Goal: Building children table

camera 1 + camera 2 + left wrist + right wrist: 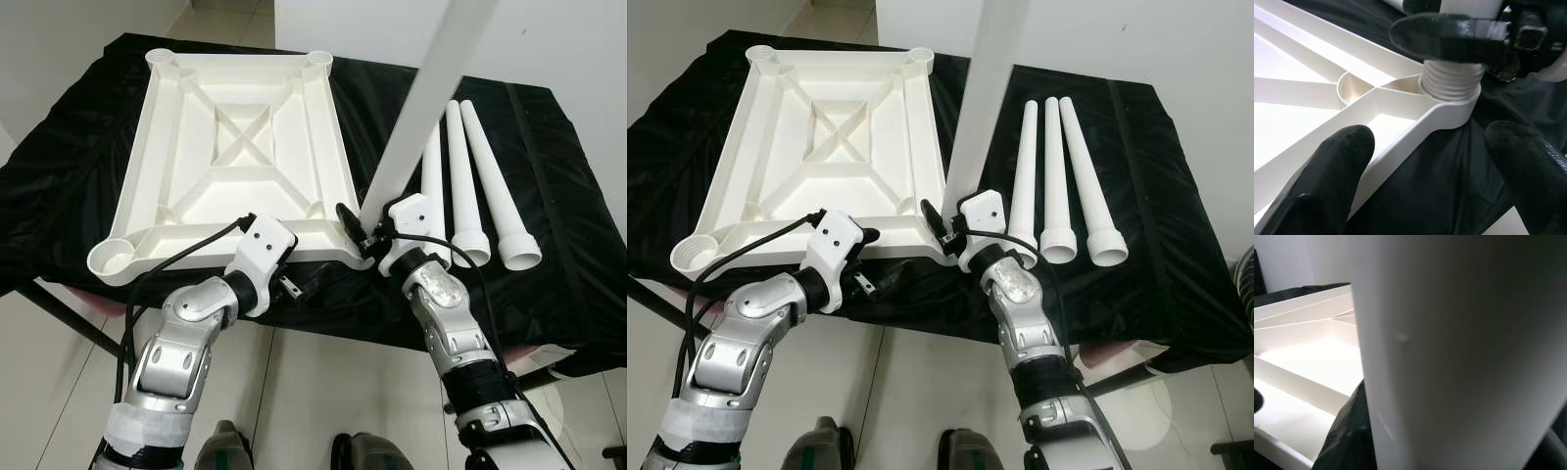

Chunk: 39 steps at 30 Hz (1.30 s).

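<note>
The tabletop [245, 157] lies upside down at upper left of the frame, and the leg [421, 108] clamped in the right gripper [364, 233] could cross-thread if tilted, while the left gripper [304, 284] waits wide open.

We're looking down on a white plastic tabletop [245, 147] lying upside down, ribbed underside up, on a black cloth-covered table [549, 127]. At its near right corner a long white tapered plastic leg [431, 93] stands up, leaning a little, its foot in the corner socket. Our right gripper [358, 232] is clamped around that leg just above the socket. Our left gripper [299, 284] sits at the tabletop's near edge, just left of that corner, black fingers spread apart over the cloth. Three more white tapered legs [475, 181] lie side by side on the cloth to the right.
</note>
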Available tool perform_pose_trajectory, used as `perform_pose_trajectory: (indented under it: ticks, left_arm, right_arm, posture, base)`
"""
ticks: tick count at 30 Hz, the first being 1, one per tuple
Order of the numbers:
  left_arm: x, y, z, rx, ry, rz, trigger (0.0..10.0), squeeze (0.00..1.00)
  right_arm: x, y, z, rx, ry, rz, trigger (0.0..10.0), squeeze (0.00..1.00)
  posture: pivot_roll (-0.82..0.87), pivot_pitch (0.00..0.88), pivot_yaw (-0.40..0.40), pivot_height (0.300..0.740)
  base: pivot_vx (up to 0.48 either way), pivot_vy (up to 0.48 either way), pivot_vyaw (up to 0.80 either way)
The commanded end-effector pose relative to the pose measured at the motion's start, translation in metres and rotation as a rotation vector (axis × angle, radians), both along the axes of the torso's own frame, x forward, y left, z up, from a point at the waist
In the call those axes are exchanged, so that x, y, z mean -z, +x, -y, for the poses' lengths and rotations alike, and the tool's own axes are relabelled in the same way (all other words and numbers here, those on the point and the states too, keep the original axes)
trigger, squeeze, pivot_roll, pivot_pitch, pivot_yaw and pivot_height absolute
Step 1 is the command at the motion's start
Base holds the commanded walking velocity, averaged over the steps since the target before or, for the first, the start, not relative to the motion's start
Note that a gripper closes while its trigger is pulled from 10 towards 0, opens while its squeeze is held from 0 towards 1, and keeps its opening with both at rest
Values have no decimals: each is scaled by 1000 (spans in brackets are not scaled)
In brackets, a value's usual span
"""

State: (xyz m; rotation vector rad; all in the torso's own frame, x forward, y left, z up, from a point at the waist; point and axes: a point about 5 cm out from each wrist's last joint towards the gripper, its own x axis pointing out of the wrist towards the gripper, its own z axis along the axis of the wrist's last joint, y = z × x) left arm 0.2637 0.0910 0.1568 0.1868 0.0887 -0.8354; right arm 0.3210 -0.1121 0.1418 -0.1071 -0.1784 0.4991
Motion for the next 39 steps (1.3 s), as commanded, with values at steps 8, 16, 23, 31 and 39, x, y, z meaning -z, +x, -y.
perform_pose_trajectory:
  ticks: [8,16,23,31,39]
  left_arm:
    - [0,1,-5,-107,12,8,10000,0]
    - [0,0,-5,-111,11,9,10000,0]
    - [0,-1,-5,-109,11,7,10000,0]
    - [-1,0,-5,-109,12,7,10000,0]
    - [1,-1,-2,-94,11,1,10000,0]
  right_arm:
    - [30,1,9,60,-14,-194,10000,0]
    - [32,3,12,82,33,-229,10000,0]
    - [33,5,15,100,82,-262,10000,0]
    - [32,5,16,114,87,-255,10000,0]
    - [22,5,12,298,102,-142,10000,0]
  posture:
    - [76,104,-17,740]
    - [79,106,-20,740]
    - [78,108,-20,740]
    - [79,105,-22,740]
    - [77,96,-26,740]
  base:
    - [0,0,0]
    - [0,0,0]
    - [0,0,0]
    - [0,0,0]
    - [0,0,0]
